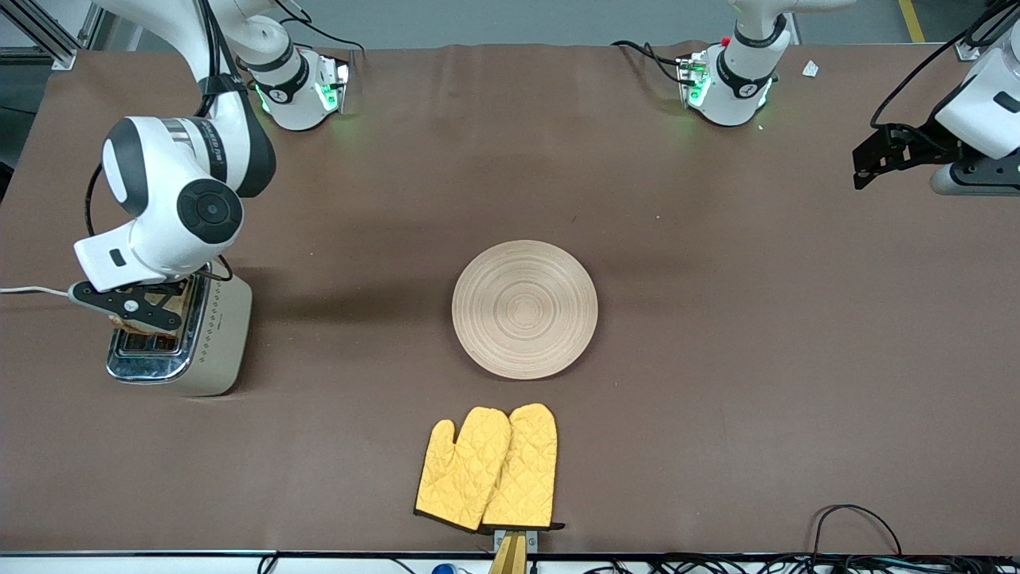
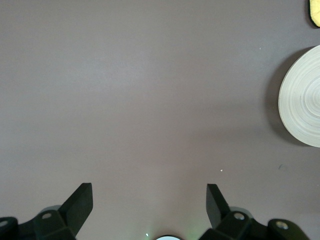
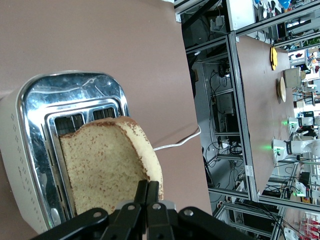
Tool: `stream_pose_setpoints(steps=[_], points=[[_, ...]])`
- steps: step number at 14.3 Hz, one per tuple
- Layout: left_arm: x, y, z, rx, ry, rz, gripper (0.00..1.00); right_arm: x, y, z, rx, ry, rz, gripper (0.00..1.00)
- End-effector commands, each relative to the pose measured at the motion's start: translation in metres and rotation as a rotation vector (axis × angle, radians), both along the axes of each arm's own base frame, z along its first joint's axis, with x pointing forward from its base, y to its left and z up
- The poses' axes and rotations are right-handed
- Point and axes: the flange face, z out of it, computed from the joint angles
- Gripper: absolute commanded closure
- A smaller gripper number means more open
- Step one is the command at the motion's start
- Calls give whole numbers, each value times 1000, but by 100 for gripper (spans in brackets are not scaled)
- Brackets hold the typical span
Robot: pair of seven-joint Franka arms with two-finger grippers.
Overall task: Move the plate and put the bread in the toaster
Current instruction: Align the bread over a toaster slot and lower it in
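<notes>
Right gripper [image 3: 147, 192] sits over the toaster [image 1: 215, 343], fingers pinched together on the edge of the bread [image 3: 105, 165]. The slice hangs upright above the chrome top, its lower part at the slot openings; whether it has entered a slot I cannot tell. In the front view the bread [image 1: 182, 296] is mostly hidden under the gripper [image 1: 131, 307].

Toaster stands at the right arm's end of the table, at about 9 o'clock from the plate [image 1: 524, 309], well apart from it. White cord [image 1: 32, 290] leads off toward the table edge.

Plate lies flat near mid-table, nothing on it. Pair of yellow oven mitts [image 1: 488, 469] at about 6 o'clock from the plate, nearer the front camera, not touching it.

Left gripper [image 2: 149, 202] waits over bare table at the left arm's end, fingers spread wide, holding nothing. Its wrist view catches the plate [image 2: 302, 97] at the frame's edge.
</notes>
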Motion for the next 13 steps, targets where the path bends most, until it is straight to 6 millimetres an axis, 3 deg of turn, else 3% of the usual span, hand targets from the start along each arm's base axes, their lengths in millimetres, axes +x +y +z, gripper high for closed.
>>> stream_pose_setpoints(steps=[1, 4, 7, 9, 13], points=[[-7, 0, 3, -13, -16, -17, 0, -7, -6, -24, 15, -11, 17, 100], [-6, 0, 3, -13, -18, -17, 0, -7, -14, -53, 26, -13, 0, 100], [-6, 0, 4, -14, -25, -18, 0, -6, -5, -81, 14, -9, -7, 100], [-3, 0, 3, -15, -34, -18, 0, -2, -1, -75, 20, -33, -1, 100], [-2, 0, 2, -16, -36, -18, 0, 16, 4, -42, 29, -88, 12, 100]])
